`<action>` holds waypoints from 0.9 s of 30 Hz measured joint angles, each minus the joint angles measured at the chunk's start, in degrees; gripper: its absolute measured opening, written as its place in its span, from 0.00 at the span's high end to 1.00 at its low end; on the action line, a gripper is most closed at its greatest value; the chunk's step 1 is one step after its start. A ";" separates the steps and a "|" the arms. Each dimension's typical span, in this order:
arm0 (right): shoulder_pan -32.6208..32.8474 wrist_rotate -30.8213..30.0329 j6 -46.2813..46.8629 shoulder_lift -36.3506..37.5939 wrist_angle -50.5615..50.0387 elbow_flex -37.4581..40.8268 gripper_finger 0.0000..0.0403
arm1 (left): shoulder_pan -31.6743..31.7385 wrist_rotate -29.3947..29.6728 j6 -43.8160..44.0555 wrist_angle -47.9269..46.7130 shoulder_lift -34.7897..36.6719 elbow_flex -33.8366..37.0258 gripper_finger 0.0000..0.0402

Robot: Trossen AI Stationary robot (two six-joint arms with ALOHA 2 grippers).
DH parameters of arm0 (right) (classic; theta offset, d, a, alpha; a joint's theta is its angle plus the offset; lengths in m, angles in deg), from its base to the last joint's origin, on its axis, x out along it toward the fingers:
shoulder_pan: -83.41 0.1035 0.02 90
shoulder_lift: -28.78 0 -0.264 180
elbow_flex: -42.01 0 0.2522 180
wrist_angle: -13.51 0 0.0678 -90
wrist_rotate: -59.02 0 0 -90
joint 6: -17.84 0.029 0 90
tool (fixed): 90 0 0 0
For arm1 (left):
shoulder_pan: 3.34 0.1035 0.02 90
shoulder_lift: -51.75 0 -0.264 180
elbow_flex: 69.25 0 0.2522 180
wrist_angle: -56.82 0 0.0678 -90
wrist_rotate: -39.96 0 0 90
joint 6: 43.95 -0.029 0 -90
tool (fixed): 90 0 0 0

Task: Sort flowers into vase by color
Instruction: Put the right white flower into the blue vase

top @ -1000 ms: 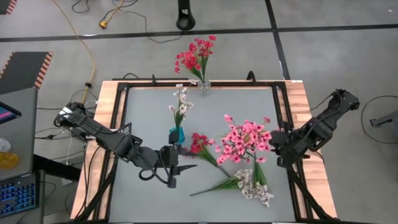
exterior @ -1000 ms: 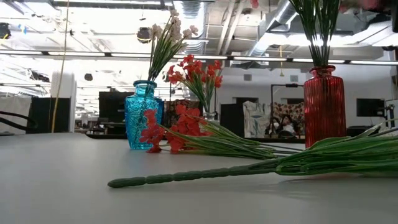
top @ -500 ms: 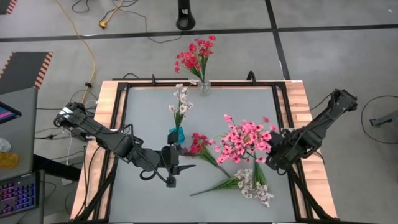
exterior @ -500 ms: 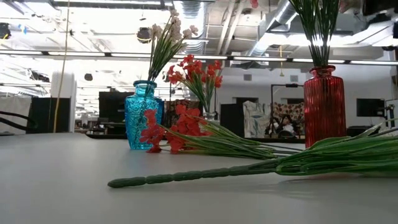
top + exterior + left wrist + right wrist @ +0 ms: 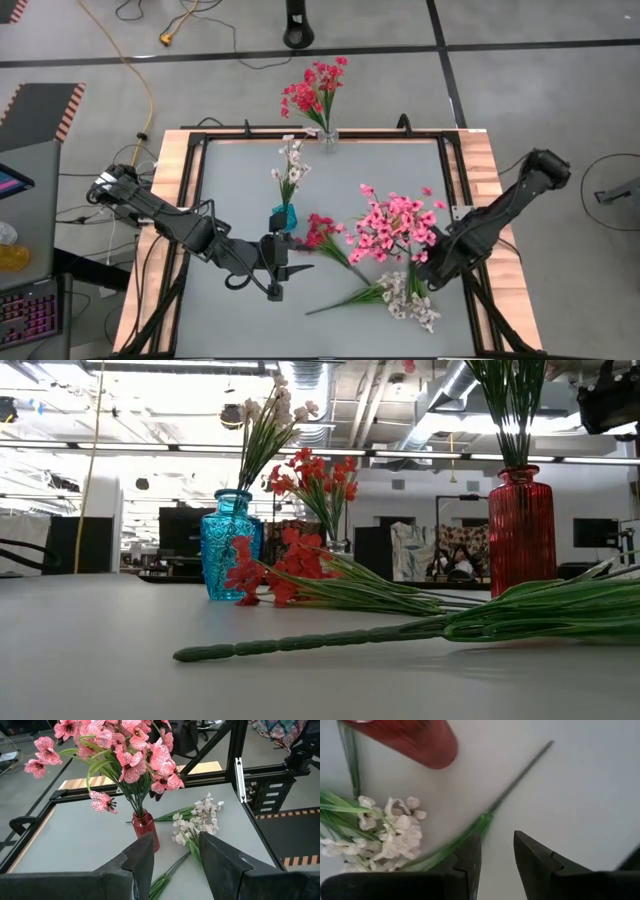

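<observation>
A white sprig (image 5: 408,297) lies on the grey table at the near right, its long stem (image 5: 517,779) running toward the near left. A red sprig (image 5: 322,231) lies by the blue vase (image 5: 285,215), which holds white flowers (image 5: 290,165). Pink flowers (image 5: 393,227) stand in the red vase (image 5: 146,827). Red flowers (image 5: 315,88) fill a clear vase (image 5: 328,136) at the far edge. My right gripper (image 5: 497,852) hangs open above the white sprig, pointing down, touching nothing. My left gripper (image 5: 175,860) stands open near the table's middle, facing the red vase.
A black frame rail (image 5: 455,190) and wooden edge strips (image 5: 165,200) border the table. Bare grey surface (image 5: 250,325) lies at the near left. In the low view the white sprig's stem (image 5: 320,643) crosses the foreground, with my right gripper (image 5: 608,398) showing high at the right.
My right gripper has come down and moved toward the table's near edge and inward, from beside the pink flowers to above the white sprig, while its wrist rolled. Its fingers stay open. My left gripper keeps its place.
</observation>
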 joint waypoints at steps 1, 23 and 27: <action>-0.03 -0.02 0.02 -0.54 1.45 0.22 0.65 | 0.00 0.00 -0.01 0.00 0.00 0.00 0.64; -0.04 1.34 4.32 -13.73 11.89 2.73 0.65 | 0.00 -0.55 0.19 -0.49 0.00 0.00 0.64; -0.04 1.79 4.48 -15.49 13.07 2.71 0.65 | 0.00 -0.57 0.21 -0.49 0.00 0.00 0.64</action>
